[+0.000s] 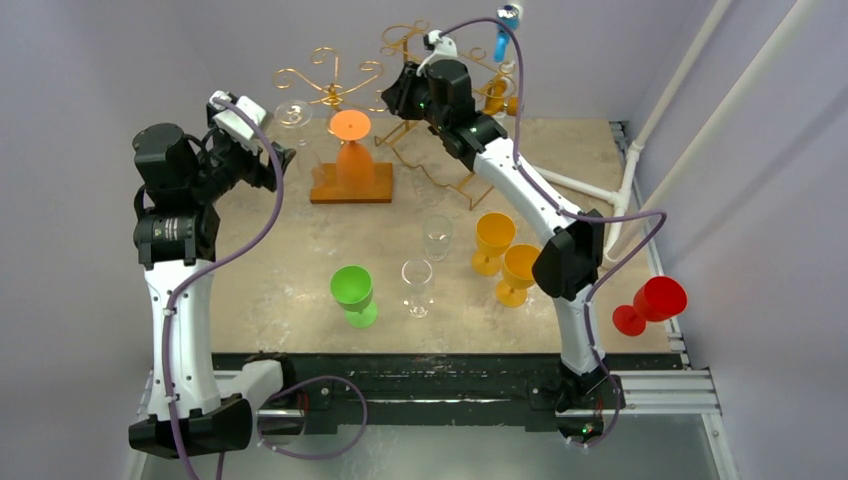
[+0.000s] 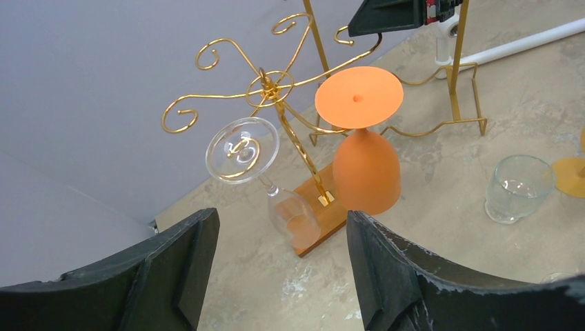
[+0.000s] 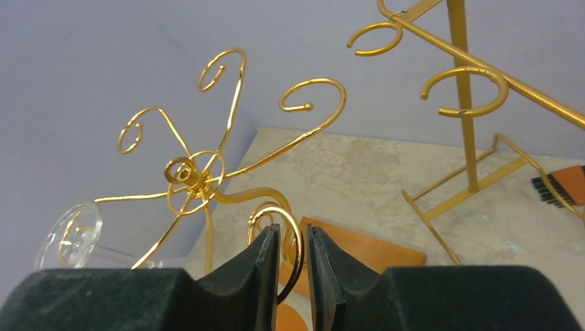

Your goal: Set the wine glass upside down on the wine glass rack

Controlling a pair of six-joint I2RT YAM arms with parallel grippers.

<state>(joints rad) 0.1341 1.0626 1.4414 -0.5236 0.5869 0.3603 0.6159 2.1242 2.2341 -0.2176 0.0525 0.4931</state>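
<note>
Wine glass (image 2: 293, 217): clear, smooth, round foot, thin stem, tulip bowl. It hangs on the rack (image 2: 272, 89), which is gold wire with scrolled arms on a twisted post and a wooden block base. The foot is uppermost in a curl and the rim faces the marbled table (image 2: 483, 138). In the left wrist view, the long axis slants from foot down to bowl.

Beside it hangs a matte orange glass (image 2: 365, 172), also inverted.

Left gripper (image 2: 281, 231): black pads wide apart, holding nothing.

Right gripper (image 3: 292, 234): pads nearly together, with a gold curl in the slit; cannot tell if it is gripped.
</note>
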